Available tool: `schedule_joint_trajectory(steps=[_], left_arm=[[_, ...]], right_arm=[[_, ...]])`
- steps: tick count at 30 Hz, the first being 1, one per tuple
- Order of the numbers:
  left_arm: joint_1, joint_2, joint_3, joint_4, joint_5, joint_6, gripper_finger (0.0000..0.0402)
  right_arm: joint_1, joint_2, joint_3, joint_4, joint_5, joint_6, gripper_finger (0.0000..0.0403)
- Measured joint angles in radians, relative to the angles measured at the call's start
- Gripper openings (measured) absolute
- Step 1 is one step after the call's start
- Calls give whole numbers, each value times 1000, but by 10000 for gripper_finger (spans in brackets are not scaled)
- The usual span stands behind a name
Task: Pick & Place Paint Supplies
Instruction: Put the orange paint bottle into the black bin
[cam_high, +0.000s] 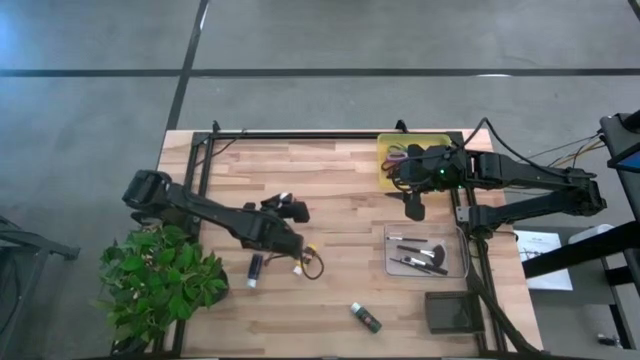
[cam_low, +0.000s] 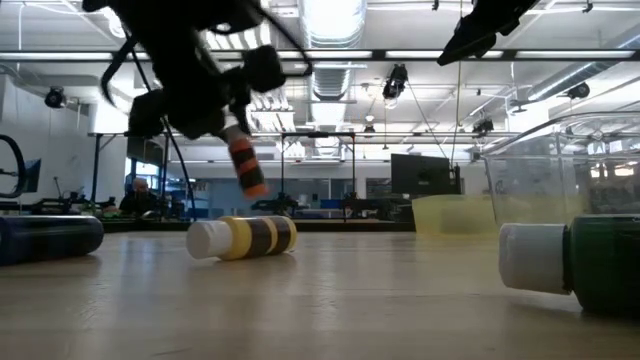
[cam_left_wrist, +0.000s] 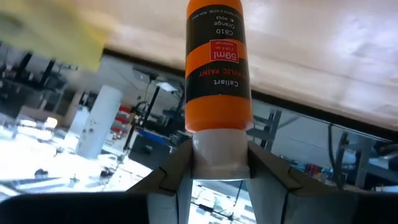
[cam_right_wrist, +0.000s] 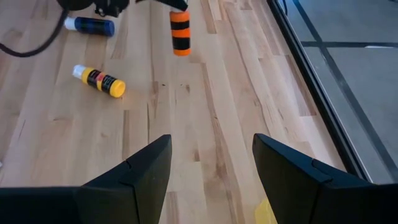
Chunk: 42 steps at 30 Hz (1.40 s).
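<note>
Aloft: left gripper (cam_left_wrist: 219, 177) clamps orange tube (cam_left_wrist: 219, 68) by its white cap.
Narrow cap hold could let it swing or slip; right gripper (cam_right_wrist: 211, 171) hangs empty, jaws apart.

A light butcher-block wooden table (cam_high: 340, 200) with a black metal frame stands on a grey concrete floor (cam_high: 90, 100) crossed by dark seam lines. A leafy green potted plant (cam_high: 160, 280) sits at the table's 8 o'clock corner, seen from above. Seen level across the tabletop, the space behind is a large open workshop with rows of bright ceiling lights (cam_low: 335, 20), exposed beams, hanging cables, dark monitors (cam_low: 420, 175) and a seated person (cam_low: 135, 195) far off at 9 o'clock.
</note>
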Motion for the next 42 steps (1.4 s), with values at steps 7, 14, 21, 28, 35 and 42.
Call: schedule_joint_trajectory(steps=[7,14,21,28,35,42], left_arm=[[-16,0,-89,-1,54,2,115],[-53,0,-99,-32,116,-26,115],[-82,0,-104,-144,198,-156,115],[-105,-1,-136,-176,204,-202,115],[-106,-2,-148,-132,141,-223,148],[-106,-2,-148,-68,101,-224,232]], right_arm=[[0,0,0,1,0,-1,225],[0,0,0,2,3,-1,225],[0,0,0,2,2,-7,225],[0,0,0,1,2,-8,225],[0,0,0,1,2,-8,225],[0,0,0,1,2,-8,225]])
